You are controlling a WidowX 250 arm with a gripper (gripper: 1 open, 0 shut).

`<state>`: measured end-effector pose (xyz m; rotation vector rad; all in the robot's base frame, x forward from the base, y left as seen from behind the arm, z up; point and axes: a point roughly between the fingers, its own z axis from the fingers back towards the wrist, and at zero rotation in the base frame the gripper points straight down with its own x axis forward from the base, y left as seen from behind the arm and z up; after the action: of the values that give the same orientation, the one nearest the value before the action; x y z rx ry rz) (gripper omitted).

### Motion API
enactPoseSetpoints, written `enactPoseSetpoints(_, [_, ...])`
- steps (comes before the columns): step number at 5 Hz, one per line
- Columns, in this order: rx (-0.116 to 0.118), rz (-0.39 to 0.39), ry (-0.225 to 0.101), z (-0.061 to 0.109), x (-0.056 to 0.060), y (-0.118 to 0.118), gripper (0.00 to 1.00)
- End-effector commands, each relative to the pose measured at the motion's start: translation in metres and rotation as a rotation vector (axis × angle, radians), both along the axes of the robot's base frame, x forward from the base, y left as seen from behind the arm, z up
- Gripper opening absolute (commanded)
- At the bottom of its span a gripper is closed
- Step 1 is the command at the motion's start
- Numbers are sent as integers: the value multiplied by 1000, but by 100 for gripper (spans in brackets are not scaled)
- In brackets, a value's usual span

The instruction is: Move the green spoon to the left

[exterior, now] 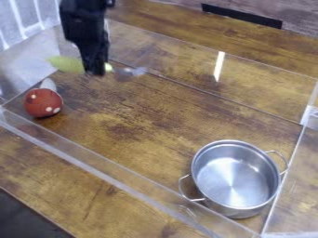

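The end effector (95, 67) is gripping the green spoon (65, 62) at ten o'clock; releasing carelessly risks it hitting the mushroom toy (44, 102).

Black gripper (93, 67) at 11 o'clock of view, pointing steeply down, jaws closed on green spoon (65, 63). Yellow-green handle juts toward 9 o'clock of gripper; silver bowl end (132, 69) shows at its 3 o'clock, blurred, low over table (149, 121). Red-and-white mushroom toy (44, 102) at 7 o'clock of gripper, near, apart. Steel pot (235, 177) at 5 o'clock of view, upright, well apart. Clear acrylic wall (118, 191) rims wooden table.
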<state>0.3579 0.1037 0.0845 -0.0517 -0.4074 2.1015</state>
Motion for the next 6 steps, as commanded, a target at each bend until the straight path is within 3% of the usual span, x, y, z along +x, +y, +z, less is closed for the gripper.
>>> enactPoseSetpoints(1, [23, -36, -112, 27, 13, 13, 0])
enactPoseSetpoints(2, [16, -16, -105, 18, 25, 39, 100])
enactPoseSetpoints(3, [12, -13, -107, -2, 36, 57, 0])
enactPoseSetpoints(4, [-1, -16, -106, -24, 41, 67, 100])
enactPoseSetpoints(5, [-21, -31, -109, -38, 45, 74, 100])
enactPoseSetpoints(6, [-42, -14, -107, -35, 44, 69, 0])
